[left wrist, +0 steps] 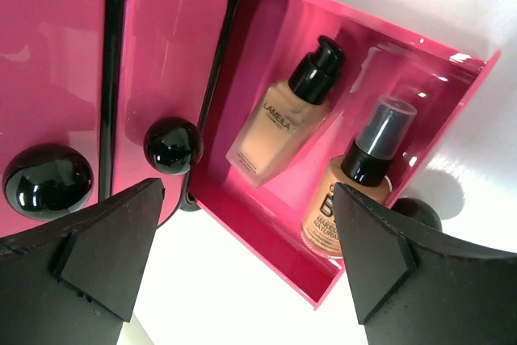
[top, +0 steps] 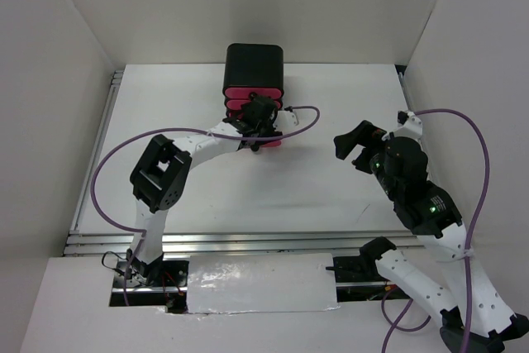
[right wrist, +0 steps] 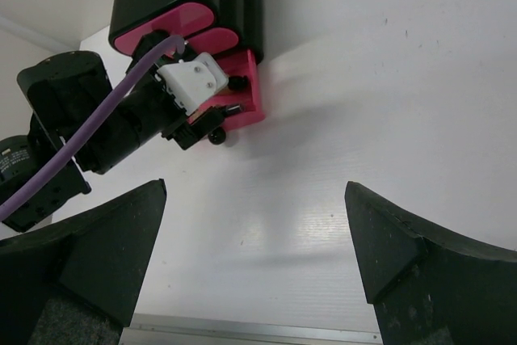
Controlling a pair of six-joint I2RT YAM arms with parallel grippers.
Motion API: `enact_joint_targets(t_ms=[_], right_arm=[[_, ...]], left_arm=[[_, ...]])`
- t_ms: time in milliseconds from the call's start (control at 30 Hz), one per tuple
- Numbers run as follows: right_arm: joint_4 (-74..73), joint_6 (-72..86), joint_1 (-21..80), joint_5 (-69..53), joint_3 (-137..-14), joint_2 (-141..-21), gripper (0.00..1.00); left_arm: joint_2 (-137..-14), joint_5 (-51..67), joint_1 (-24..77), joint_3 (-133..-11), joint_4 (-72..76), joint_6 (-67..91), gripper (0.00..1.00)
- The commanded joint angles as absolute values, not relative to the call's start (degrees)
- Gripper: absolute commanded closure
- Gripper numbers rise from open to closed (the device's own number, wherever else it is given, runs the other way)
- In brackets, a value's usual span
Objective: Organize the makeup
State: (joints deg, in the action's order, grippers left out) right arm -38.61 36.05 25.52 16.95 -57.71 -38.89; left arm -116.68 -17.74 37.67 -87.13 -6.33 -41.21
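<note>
Bottles: tall bottle (left wrist: 279, 123) and rounder bottle (left wrist: 343, 199), beige fill, black caps; lay side by side inside the open drawer (left wrist: 266, 240), apparently stowed.
Drawer: glossy pink plastic, smooth walls; belonged to the black box (top: 255, 64) at the table's far edge; shut neighbours bore round black knobs (left wrist: 172, 145).
Left gripper (left wrist: 246, 252): jaws apart, empty, facing the drawer, probably to shut it.
Right gripper (top: 351, 145): jaws apart, empty, toward the right edge, idle.
Other makeup: not visible.

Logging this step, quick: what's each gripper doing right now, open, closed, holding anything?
Left gripper: open, holding nothing.
Right gripper: open, holding nothing.
</note>
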Motion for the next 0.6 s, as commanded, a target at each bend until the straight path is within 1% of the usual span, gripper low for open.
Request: enact_joint_targets(t_ms=[0, 133, 233, 267, 300, 333, 367, 400, 433, 467, 500, 567], right_arm=[[-36.39, 34.98, 25.93, 17.4, -59.59, -39.64, 0.0], [-34.28, 35.33, 26.02, 16.88, -57.75, -39.81, 0.0], [-31.3, 37.7, 25.93, 14.77, -54.24, -39.99, 0.0], [-30.25, 38.4, 25.93, 13.81, -52.05, -40.08, 0.01], [-27.36, 40.32, 25.93, 11.28, -50.81, -40.77, 0.06], [-25.68, 41.65, 25.93, 10.12, -47.76, -41.48, 0.11], [-24.27, 45.05, 25.84, 8.63, -46.33, -42.27, 0.19], [-22.78, 46.83, 25.93, 6.87, -45.01, -43.41, 0.41], [-18.85, 48.67, 25.84, 2.94, -43.52, -46.46, 0.47], [-16.89, 52.87, 25.93, 0.9, -40.98, -48.41, 0.48], [-13.48, 54.65, 25.93, -0.86, -40.09, -52.52, 0.53], [-10.3, 60.6, 26.54, -2.9, -37.98, -56.15, 0.63]], left_arm=[[-114.88, -18.28, 37.35, -90.96, -4.57, -39.03, 0.01], [-111.8, -20.64, 37.97, -92.98, -4.48, -35.43, 0.01], [-110.48, -28.45, 37.97, -96.58, -6.84, -26.92, 0.0], [-110.22, -34.65, 37.88, -97.64, -8.07, -20.63, 0.0], [-110.13, -38.11, 37.62, -99.56, -9.48, -16.74, 0.01], [-109.69, -41.19, 37.44, -100.62, -14.02, -9.56, 0.01], [-109.25, -42.7, 37.09, -101.68, -17.28, -6.53, 0.01], [-108.73, -42.71, 36.83, -103.78, -20.53, -3.28, 0.01], [-108.11, -43.32, 36.22, -104.84, -23.61, -0.03, 0.01], [-106.54, -43.59, 35.86, -105.9, -29.91, 7.57, 0.01], [-105.65, -41.94, 35.25, -107.04, -32.41, 10.08, 0.01], [-102.06, -40.79, 35.16, -106.36, -37.15, 15.28, 0.01]])
